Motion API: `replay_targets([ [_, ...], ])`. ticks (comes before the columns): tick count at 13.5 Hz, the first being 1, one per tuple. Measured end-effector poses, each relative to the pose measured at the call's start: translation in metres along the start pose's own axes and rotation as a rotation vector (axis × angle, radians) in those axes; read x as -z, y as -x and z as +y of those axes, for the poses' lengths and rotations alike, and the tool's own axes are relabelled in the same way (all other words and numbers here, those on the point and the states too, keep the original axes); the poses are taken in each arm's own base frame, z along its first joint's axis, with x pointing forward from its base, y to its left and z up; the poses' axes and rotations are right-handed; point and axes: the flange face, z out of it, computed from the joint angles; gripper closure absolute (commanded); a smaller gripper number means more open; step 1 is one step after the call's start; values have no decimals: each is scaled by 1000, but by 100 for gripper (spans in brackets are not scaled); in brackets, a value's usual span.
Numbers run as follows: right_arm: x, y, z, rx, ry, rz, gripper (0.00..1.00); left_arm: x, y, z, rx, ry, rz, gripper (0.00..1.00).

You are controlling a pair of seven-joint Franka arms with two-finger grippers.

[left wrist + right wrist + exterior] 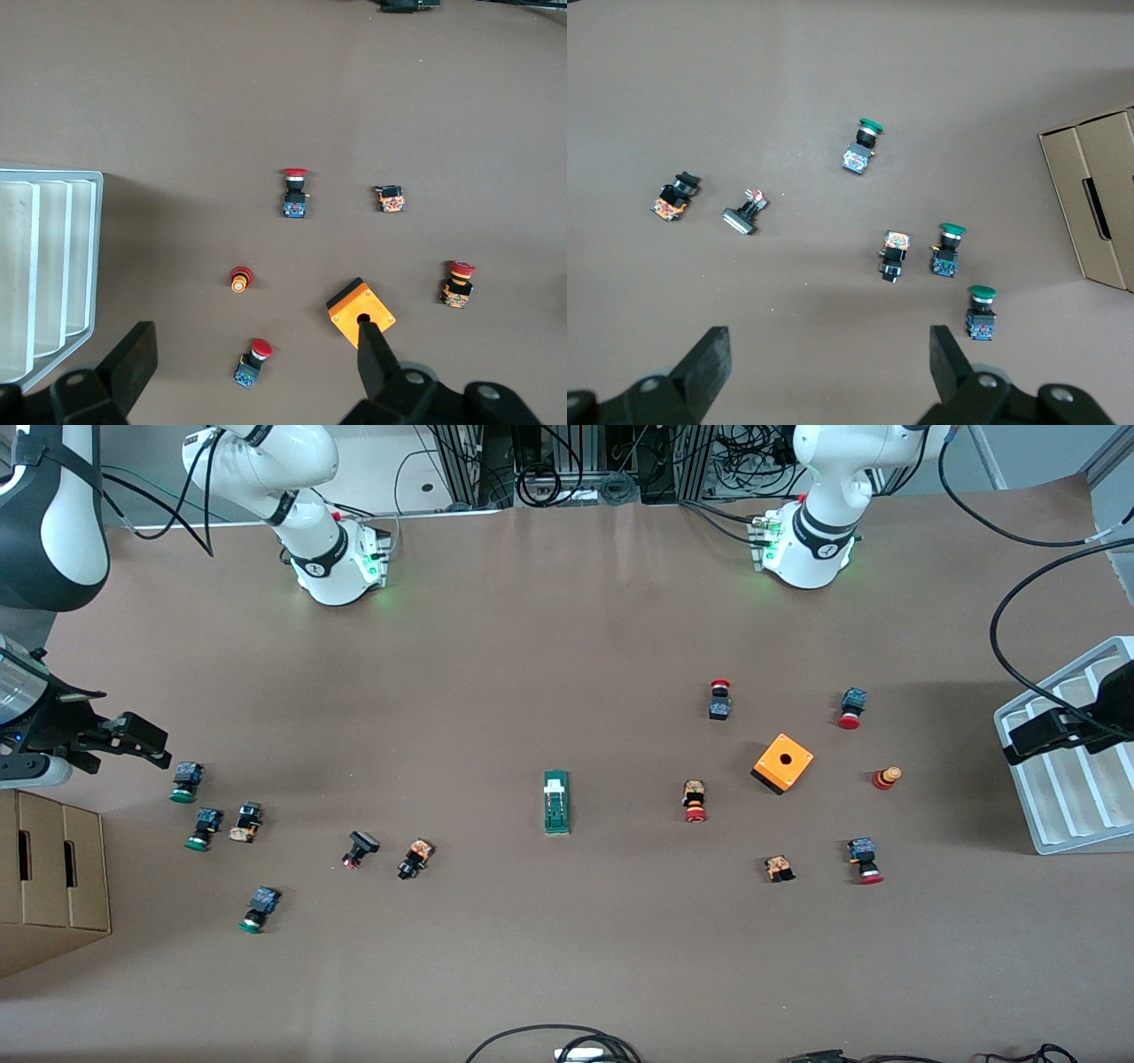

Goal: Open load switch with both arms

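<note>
The load switch (556, 802) is a slim dark-green bar with a white tab at its end farther from the front camera. It lies flat in the middle of the table and shows in neither wrist view. My right gripper (146, 744) hangs open and empty in the air at the right arm's end of the table, next to several green push buttons (951, 251); its fingers (709, 354) stand wide apart. My left gripper (1032, 735) hangs open and empty over the edge of the white tray at the left arm's end, and its fingers (376, 354) frame a red push button (252, 361).
An orange cube box (783, 763) with a hole and several red push buttons (695, 801) lie toward the left arm's end. A white ribbed tray (1076, 815) stands at that table end. A cardboard box (53, 877) sits at the right arm's end. Cables (554, 1041) cross the table's near edge.
</note>
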Motion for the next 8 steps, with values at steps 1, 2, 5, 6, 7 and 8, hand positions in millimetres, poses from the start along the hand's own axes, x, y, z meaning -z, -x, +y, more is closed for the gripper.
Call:
replay_targets([
  [1,0,0,0,0,0,0,0,-1,0,2,-3,1,-1,0],
  [2,0,0,0,0,0,0,0,-1,0,3,-6,2,-3,0],
  [5,0,0,0,0,0,0,0,-4,-1,7,-12,4,-8,0],
  [6,0,0,0,0,0,0,0,-5,-1,7,-13,4,-8,0],
  [7,0,0,0,0,0,0,0,-5,-1,7,-13,4,-8,0],
  [8,0,0,0,0,0,0,0,-5,-1,7,-13,4,-8,0],
])
